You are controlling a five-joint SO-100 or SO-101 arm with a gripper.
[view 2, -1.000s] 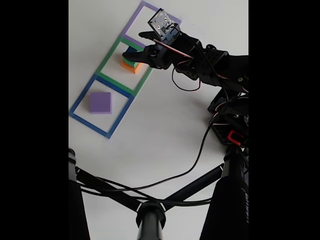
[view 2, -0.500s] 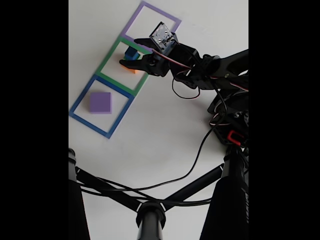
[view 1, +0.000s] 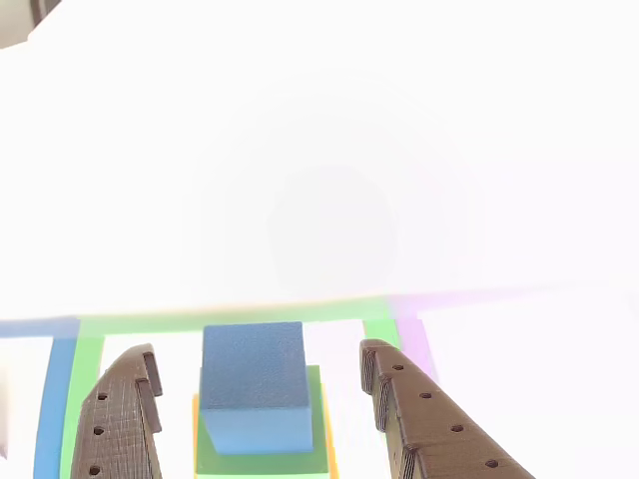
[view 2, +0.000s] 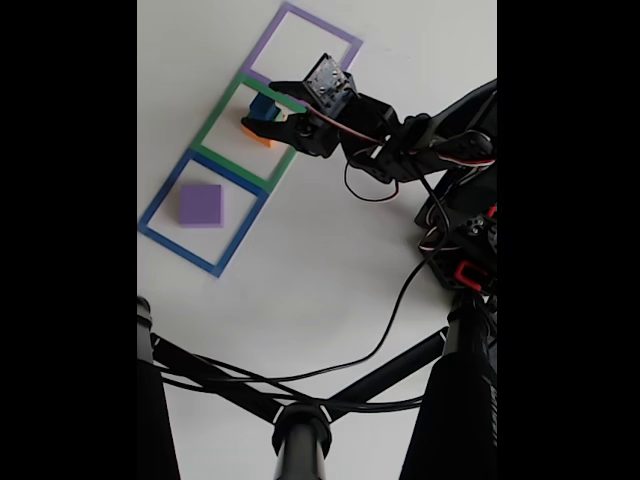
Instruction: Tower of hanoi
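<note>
While the black two-finger gripper (view 1: pixel 260 399) hangs low over the middle square, its dark printed fingers (view 1: pixel 125 419) stand wide apart, one on each side of the small matte blue cube (view 1: pixel 253 384), with a clear gap on both flanks and nothing pinched yet. That straddle looks like a line-up for a grasp on the top piece alone. The blue cube sits on top of the larger matte green cube (view 1: pixel 315 439), and a sliver of the matte orange cube (view 1: pixel 196 409) peeks out beneath, so the stack runs small on large, as the puzzle demands. In the fixed view the stack stands inside the flat green square outline (view 2: pixel 215 125), with the gripper (view 2: pixel 262 112) reaching in from the right. The wide flat pale-purple square slab (view 2: pixel 201 204) lies alone inside the flat blue square outline (view 2: pixel 165 195), well apart from the stack, and the flat purple square outline (view 2: pixel 270 35) beyond holds no block. My read: the biggest piece is parked as a base, and the smallest must lift off first. No brand, label or writing is readable anywhere; the white table (view 2: pixel 330 270) is plain.
</note>
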